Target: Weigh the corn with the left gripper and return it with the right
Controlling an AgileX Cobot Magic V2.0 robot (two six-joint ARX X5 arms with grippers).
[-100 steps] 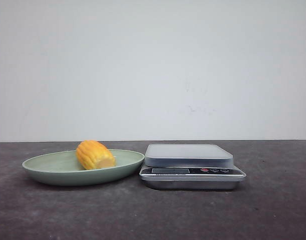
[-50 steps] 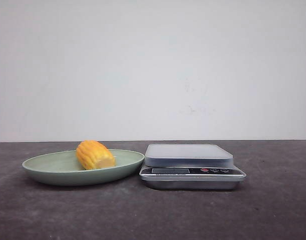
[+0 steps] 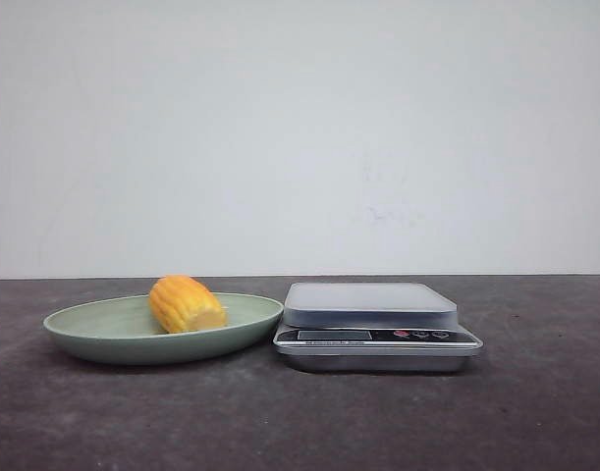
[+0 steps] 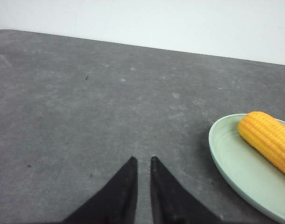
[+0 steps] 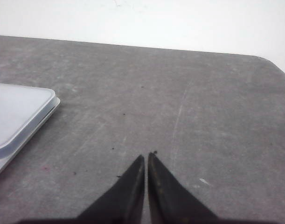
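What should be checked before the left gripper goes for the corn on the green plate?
1. Corn lying on the green plate: ok.
2. Kitchen scale platform free of objects: ok.
3. Left gripper open enough to take the corn: not ok, fingers nearly together.
4. Left gripper holding nothing: ok.
5. Right gripper holding nothing and apart from the scale: ok.
6. Scale display switched on and zeroed: cannot tell, too small to read.
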